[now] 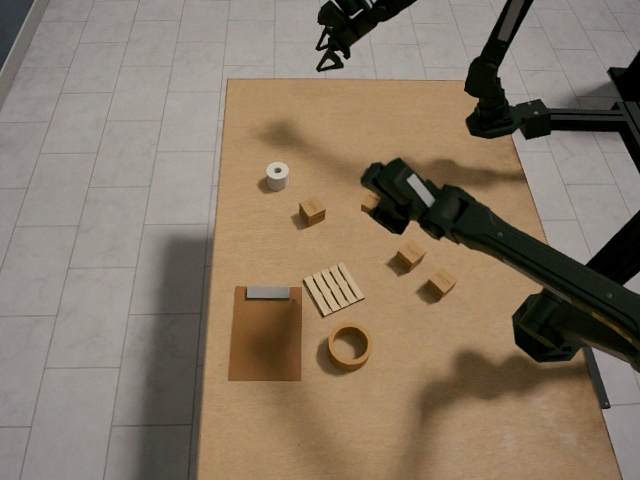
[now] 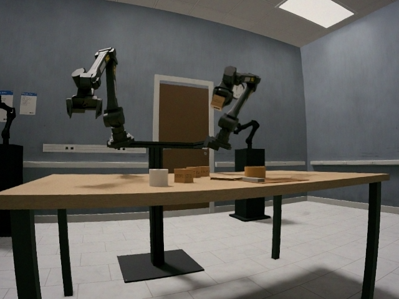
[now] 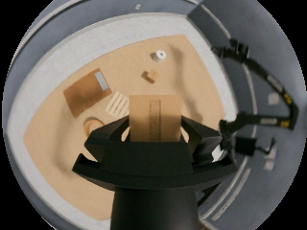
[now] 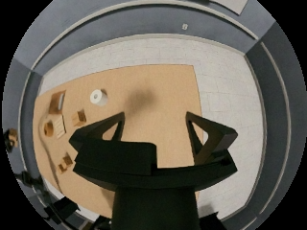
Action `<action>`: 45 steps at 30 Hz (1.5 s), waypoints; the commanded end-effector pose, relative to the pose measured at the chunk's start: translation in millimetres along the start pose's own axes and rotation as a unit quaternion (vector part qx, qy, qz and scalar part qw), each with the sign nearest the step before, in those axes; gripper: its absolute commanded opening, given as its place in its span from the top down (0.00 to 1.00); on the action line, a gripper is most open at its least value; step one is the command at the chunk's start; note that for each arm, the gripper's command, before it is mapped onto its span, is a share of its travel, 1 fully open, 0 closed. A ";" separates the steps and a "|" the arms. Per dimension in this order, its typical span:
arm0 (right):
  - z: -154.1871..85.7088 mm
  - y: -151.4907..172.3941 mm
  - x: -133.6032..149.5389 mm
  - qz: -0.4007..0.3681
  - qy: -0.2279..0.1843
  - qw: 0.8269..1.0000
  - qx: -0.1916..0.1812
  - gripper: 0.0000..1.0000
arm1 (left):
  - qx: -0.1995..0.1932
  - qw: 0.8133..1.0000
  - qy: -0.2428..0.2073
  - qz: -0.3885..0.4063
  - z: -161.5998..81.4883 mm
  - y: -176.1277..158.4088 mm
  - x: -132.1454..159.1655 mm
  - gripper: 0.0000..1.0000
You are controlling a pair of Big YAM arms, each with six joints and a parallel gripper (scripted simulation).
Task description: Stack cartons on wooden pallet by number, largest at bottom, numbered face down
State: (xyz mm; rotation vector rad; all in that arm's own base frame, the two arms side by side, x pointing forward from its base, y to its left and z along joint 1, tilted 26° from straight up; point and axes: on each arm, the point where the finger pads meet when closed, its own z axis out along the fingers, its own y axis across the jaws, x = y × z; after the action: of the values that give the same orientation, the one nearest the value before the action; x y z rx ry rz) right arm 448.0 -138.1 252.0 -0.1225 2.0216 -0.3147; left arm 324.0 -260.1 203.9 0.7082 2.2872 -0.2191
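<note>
1. Well, the raised carton (image 1: pixel 369 203) (image 2: pixel 217 101) (image 3: pixel 154 115) is tilted, right of centre in the exterior frame, clamped in the left gripper (image 1: pixel 370 204) (image 2: pixel 217 103) (image 3: pixel 154 114); I can't read its number.
2. Number-checking seems the step in hand; next calls for a legible underside view, then an upright return.
3. The pallet (image 1: pixel 316 295) (image 3: pixel 115 103) (image 4: pixel 59 126), centre of the top frame, bears no carton.
4. A second carton (image 1: pixel 312 211) (image 2: pixel 183 175) (image 3: pixel 153 75) (image 4: pixel 79 118) sits above it; a third carton (image 1: pixel 410 255) and fourth carton (image 1: pixel 440 284) lie rightward.
5. Upper left in the exterior frame, the right gripper (image 1: pixel 318 58) (image 2: pixel 83 116) (image 4: pixel 154 114) hangs fingers apart, holding nothing.
</note>
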 end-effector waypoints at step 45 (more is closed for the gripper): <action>35.2 65.3 -40.2 0.124 -0.071 0.987 -0.077 0.00 | 0.231 0.883 -0.159 -0.376 -4.7 -3.8 -20.9 0.50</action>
State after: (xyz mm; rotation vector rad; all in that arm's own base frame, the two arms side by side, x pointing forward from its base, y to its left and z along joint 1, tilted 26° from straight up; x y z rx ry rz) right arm 470.4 -105.5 257.6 -0.0739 1.9508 -0.1542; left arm 321.2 -263.0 194.8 -0.0546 2.1318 -1.1504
